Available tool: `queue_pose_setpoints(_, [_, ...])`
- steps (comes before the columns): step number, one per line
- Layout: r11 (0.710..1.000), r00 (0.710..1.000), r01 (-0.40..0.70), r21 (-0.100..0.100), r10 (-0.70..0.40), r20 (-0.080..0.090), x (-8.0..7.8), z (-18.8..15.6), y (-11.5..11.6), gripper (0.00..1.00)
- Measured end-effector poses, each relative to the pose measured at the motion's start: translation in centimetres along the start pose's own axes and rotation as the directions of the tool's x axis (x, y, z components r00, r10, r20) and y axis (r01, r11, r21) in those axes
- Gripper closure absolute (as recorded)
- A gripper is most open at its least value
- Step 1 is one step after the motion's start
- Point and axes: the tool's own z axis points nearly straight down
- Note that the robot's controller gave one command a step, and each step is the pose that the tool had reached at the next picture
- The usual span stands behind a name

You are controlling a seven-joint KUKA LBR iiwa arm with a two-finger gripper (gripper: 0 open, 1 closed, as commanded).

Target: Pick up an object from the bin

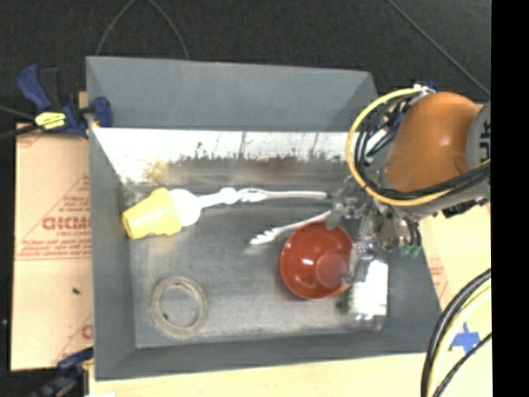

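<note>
Clear ring lay in bin with yellow cup, white fork, red bowl; gripper at bowl's right rim, grip unreadable

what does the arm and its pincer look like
The wrist wears a rounded orange cover, with yellow and black cables looped around it. Below it sits the pincer, a cluttered grey and silver metal assembly with thin dark wires and a small spot of green beside it.
</note>
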Motion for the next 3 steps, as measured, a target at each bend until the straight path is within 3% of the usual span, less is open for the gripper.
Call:
queue_pose_setpoints(1, [0.931, 0.931, 0.365, 0.002, -0.365, 0.004, -8.7, 10.5, 0.0, 0.0])
queue_pose_setpoints(2, [0.931, 0.931, 0.366, 0.004, -0.366, 0.007, -7.7, 6.3, -1.3, 0.0])
queue_pose_setpoints(3, [0.98, 0.98, 0.201, -0.001, -0.201, 0.006, -4.1, 8.1, -1.1, 0.0])
